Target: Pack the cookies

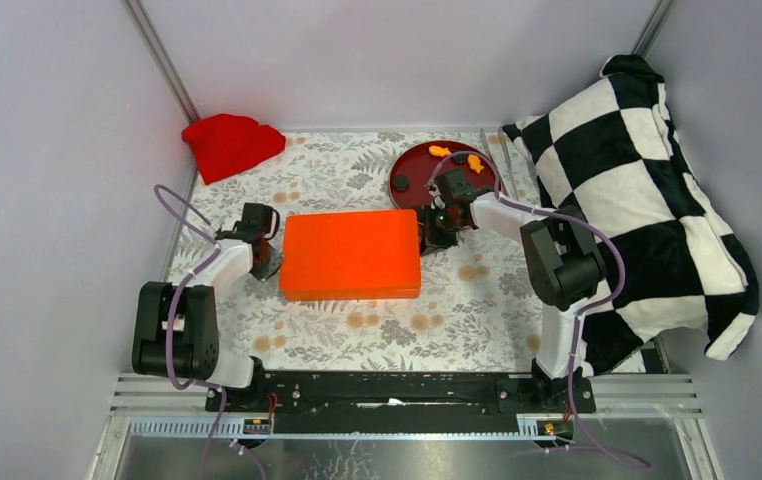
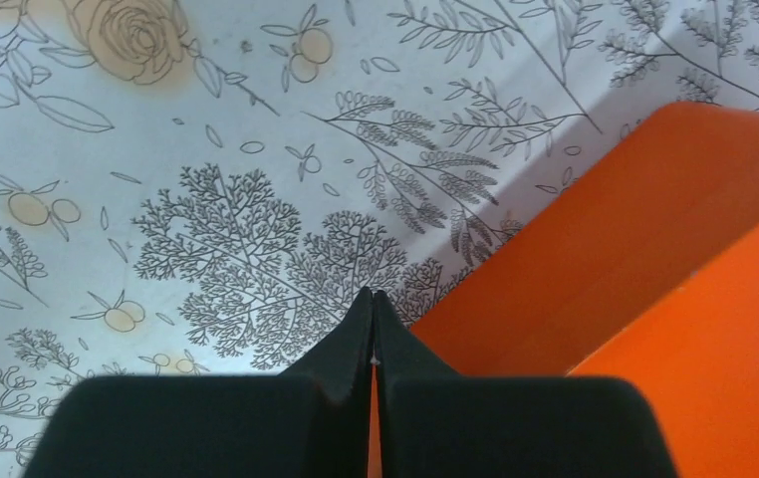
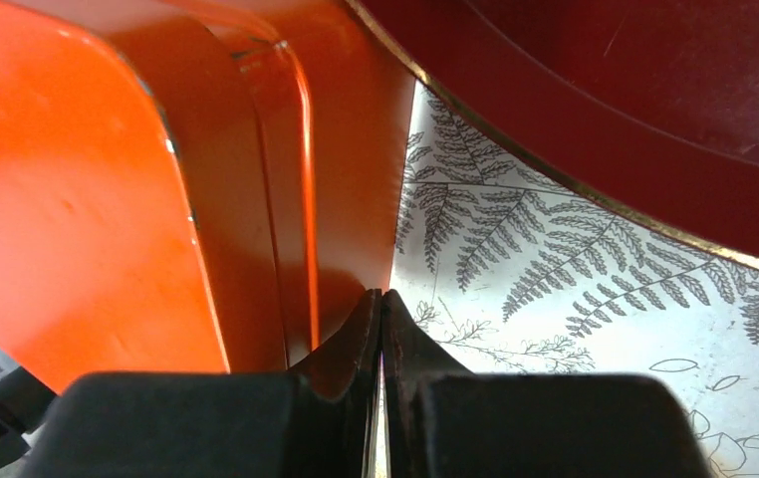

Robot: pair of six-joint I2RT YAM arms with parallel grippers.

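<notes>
Two ways of going wrong from here, judging by the layout. First, shoving instead of gripping: with the left tool [image 1: 265,260] and the right tool [image 1: 435,232] both pinched shut on nothing, risking pushing the orange box [image 1: 351,254] across the tabletop [image 1: 457,310], or tilting it, should either one be pressing on an end. Second, bumping the red plate [image 1: 412,165]: working the right tool in the narrow gap between box and plate, risking nudging the rim and jolting the two orange cookies [image 1: 440,151] and the two dark ones [image 1: 400,183] lying on it.

Seeing the box in the middle of the top view, lid down, contents hidden. Fitting either a box waiting to be opened or one closed again with part of the batch inside; not telling which.

Placing the box against the tools: lying between them, left tool at its left end, right tool at its upper right corner. In the left wrist view, finding the box [image 2: 654,219] at the right of the frame, just beside the closed tool [image 2: 374,329]. In the right wrist view, finding the box [image 3: 77,199] filling the left, the plate [image 3: 634,100] across the upper right, and the closed tool [image 3: 380,319] at the box's edge; not telling whether touching.
</notes>
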